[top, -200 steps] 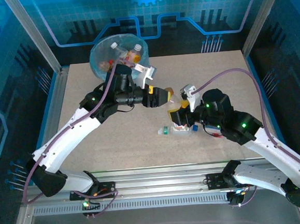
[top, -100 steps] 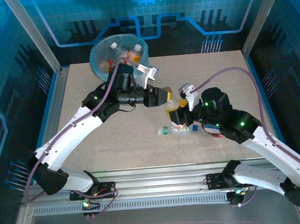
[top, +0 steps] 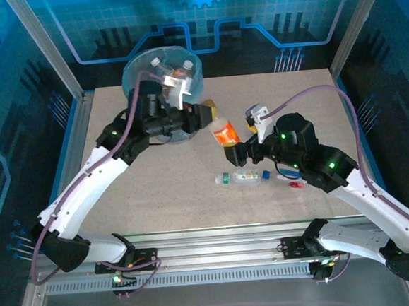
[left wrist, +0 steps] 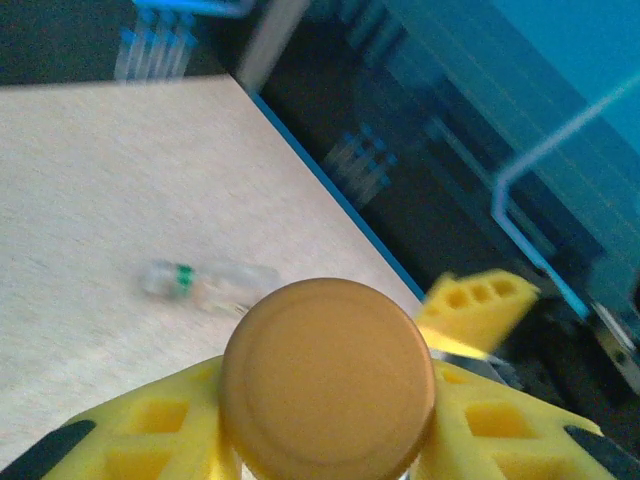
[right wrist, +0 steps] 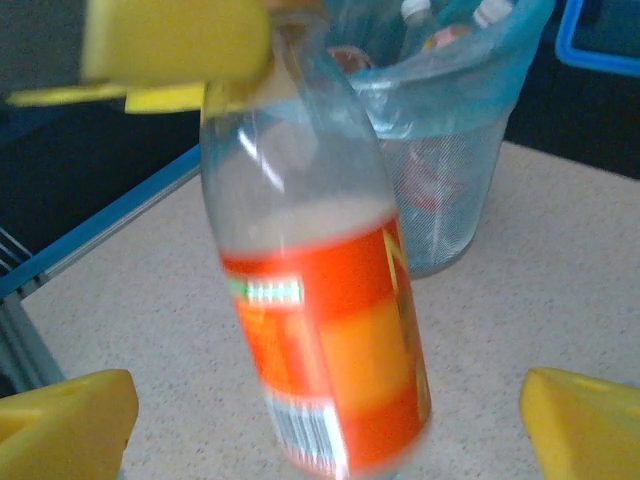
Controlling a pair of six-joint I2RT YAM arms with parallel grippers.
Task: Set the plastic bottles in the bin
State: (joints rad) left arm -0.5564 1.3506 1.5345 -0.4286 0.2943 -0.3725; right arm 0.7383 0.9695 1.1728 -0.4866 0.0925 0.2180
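Left gripper (top: 211,117) pinches a clear, orange-labelled plastic bottle (top: 225,133) by its cap just beside the round grey-blue bin (top: 128,68); right gripper (top: 238,150) spread wide; that thin hold may let it drop short of the bin.

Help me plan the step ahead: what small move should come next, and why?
Probably swing the left hand over the bin. It grips the orange-labelled bottle at its cap, and the right hand stands open, its fingers apart from the bottle.
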